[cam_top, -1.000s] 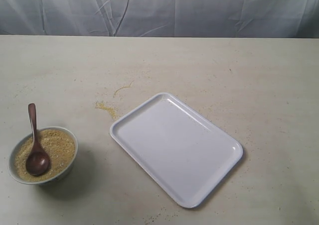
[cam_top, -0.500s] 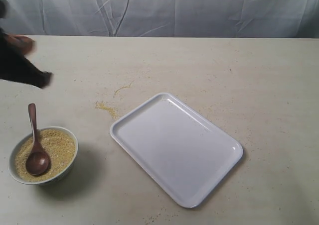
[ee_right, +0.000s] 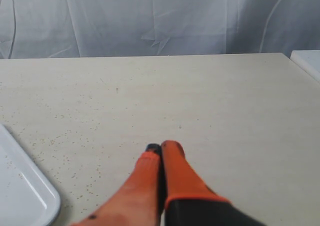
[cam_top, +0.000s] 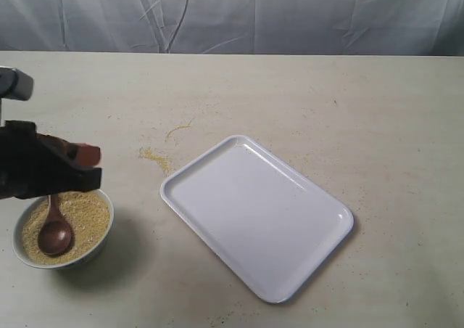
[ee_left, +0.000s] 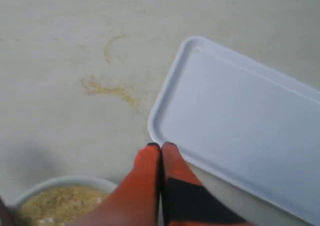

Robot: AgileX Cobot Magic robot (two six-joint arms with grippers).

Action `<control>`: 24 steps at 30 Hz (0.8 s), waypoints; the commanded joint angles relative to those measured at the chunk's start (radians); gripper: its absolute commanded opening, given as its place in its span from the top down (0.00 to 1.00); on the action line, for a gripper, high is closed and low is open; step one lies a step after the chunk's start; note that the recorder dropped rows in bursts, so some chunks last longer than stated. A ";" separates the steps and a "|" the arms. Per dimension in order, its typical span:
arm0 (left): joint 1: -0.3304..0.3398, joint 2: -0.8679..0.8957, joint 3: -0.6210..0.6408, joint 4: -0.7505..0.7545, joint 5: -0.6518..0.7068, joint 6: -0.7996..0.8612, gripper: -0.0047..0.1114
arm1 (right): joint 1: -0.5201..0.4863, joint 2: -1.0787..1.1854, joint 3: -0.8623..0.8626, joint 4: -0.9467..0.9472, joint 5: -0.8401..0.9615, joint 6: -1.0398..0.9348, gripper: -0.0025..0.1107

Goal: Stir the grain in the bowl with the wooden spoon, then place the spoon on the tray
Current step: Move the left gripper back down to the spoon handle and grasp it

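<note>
**Closed left gripper over the bowl, spoon not yet taken**

The dark reddish-brown wooden spoon (cam_top: pixel 54 233) lies in the small round white-rimmed bowl (cam_top: pixel 106 201) at the near left of the table. Its oval end rests on the heaped, pale yellow-tan, sandy grain (cam_top: pixel 88 218). Its slim handle rises toward the bowl's far rim, where its upper part is hidden behind the arm.

The black-and-orange left gripper (cam_top: pixel 93 165) hangs above that far rim. In the left wrist view its orange fingers (ee_left: pixel 147 171) are pressed together with nothing between them.

The large flat white rectangular plastic tray (cam_top: pixel 257 215) sits just right of the bowl, apart from it, set at a slant and holding nothing. A small patch and a thin curl of spilled grain (cam_top: pixel 154 156) lie on the table between the bowl and the tray's far corner.

The right gripper (ee_right: pixel 161 149) shows only in its own wrist view. Its fingers are likewise together and hold nothing, above bare tabletop, with a corner of the tray at the edge of that view.

The surface is a wide, pale beige table (cam_top: pixel 341 103), faintly mottled and dotted with stray grains. A creased grey-white cloth backdrop (cam_top: pixel 304 16) hangs behind its far edge.

A second ago no arm was in the exterior view and the whole spoon handle showed. Half a second ago the left arm was a dark blur at the left edge, well behind the bowl. It now covers the handle's top. The spoon, bowl, tray and spill lie where they did.
</note>
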 commanded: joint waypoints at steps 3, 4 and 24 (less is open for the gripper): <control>-0.003 -0.248 0.049 0.157 -0.243 -0.172 0.96 | 0.003 -0.007 0.002 -0.001 -0.014 -0.001 0.98; -0.003 -0.275 0.053 0.184 -0.267 -0.159 0.96 | 0.003 -0.007 0.002 -0.001 -0.014 -0.001 0.98; -0.003 -0.417 0.282 -0.149 -0.448 -0.251 0.96 | 0.003 -0.007 0.002 -0.001 -0.014 -0.001 0.98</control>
